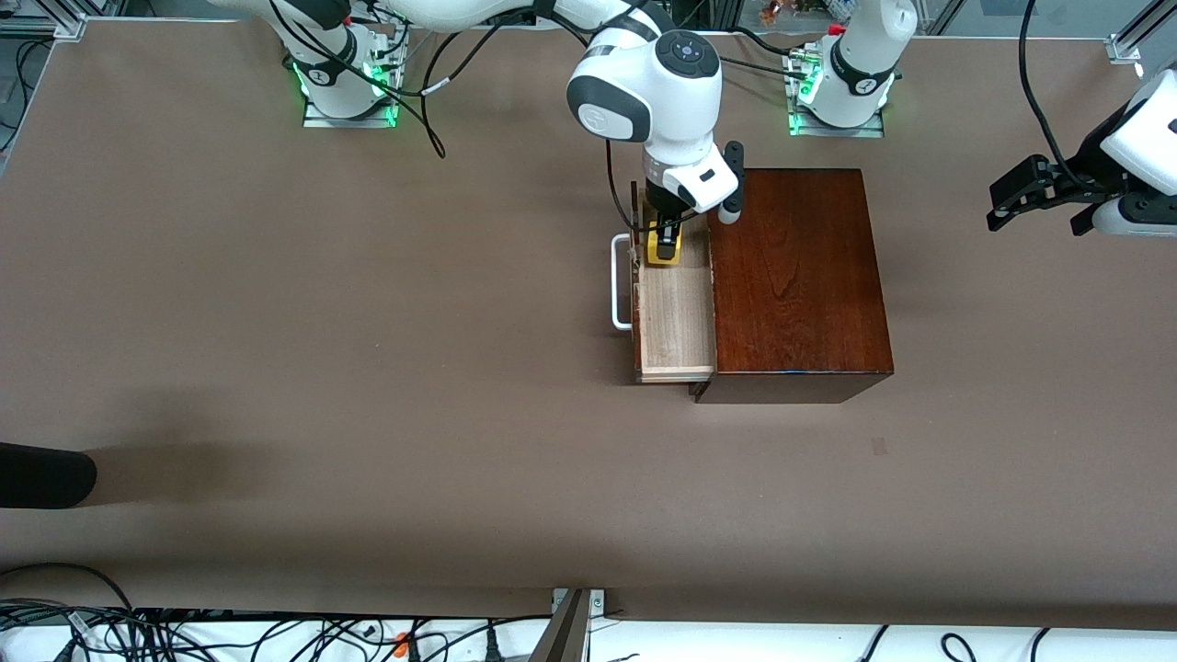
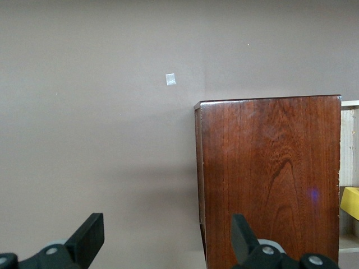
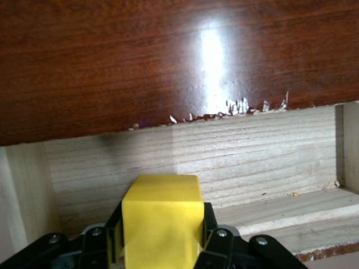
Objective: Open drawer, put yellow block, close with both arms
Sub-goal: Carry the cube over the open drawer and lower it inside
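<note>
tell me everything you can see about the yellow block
The small bright yellow cube has smooth, matte faces and softly rounded edges; its material cannot be told. It sits upright, clamped on two opposite sides by the black fingers of the right gripper, which is shut on it. It is inside the pulled-out pale wood drawer tray, at the end farther from the front camera, close to the glossy reddish-brown box. Whether it rests on the tray floor cannot be told.

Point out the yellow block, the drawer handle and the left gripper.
yellow block (image 3: 162, 216): right wrist view, front face.
drawer handle (image 1: 618, 280): front view, long white bar.
left gripper (image 2: 168, 238): left wrist view, gap midway between open fingertips.
</note>
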`<action>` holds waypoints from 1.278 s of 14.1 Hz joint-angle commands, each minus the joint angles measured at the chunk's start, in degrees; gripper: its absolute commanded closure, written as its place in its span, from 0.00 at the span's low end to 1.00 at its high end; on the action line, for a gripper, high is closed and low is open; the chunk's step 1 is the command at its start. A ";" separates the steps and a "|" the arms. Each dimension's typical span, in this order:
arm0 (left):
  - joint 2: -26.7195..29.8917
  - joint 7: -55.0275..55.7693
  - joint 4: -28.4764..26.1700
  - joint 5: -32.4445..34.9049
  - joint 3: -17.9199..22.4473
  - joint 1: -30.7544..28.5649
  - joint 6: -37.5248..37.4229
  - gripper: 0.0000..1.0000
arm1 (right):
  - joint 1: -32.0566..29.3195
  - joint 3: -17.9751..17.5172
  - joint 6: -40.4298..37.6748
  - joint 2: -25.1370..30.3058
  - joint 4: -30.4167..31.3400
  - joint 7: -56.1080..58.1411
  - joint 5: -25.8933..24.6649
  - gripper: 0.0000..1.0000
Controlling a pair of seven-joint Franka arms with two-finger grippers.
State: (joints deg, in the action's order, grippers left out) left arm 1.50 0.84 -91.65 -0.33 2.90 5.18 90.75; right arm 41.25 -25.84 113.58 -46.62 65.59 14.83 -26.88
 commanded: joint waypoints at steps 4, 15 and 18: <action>0.34 -0.66 0.15 0.86 -0.35 -0.61 -0.75 0.00 | -0.47 -0.35 0.32 -2.16 -1.69 2.04 -0.36 0.73; -0.01 -0.66 0.24 0.86 -0.97 -0.96 -0.31 0.00 | -1.44 -0.35 1.64 -3.39 -1.69 3.63 -0.36 0.68; -0.01 -0.66 0.33 0.94 -1.14 -0.70 -0.31 0.00 | -2.23 -0.53 1.21 -3.13 -1.86 5.12 -0.19 0.00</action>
State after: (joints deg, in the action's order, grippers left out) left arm 1.49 0.81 -91.65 -0.33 2.44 4.67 90.74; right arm 39.70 -25.65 115.83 -49.27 65.32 18.20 -26.88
